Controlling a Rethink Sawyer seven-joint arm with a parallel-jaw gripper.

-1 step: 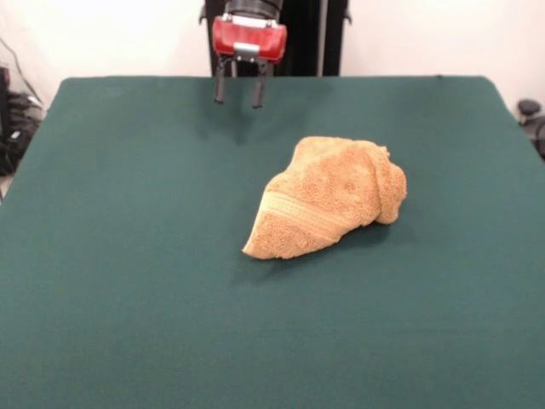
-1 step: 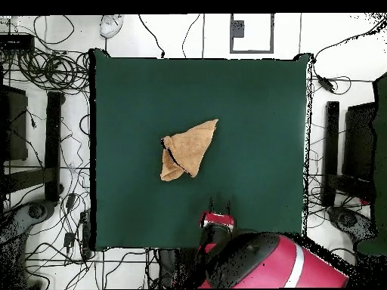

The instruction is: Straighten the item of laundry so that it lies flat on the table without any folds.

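Open and empty gripper (image 1: pixel 238 94) hanging over the far part of the green table (image 1: pixel 128 281), well apart from the crumpled tan hand towel (image 1: pixel 328 198) lying near the centre, nearer and to the right, long axis running near-left to far-right.

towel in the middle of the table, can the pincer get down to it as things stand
Probably yes: the pincer hangs open above bare table, apart from the crumpled towel, with nothing between them.
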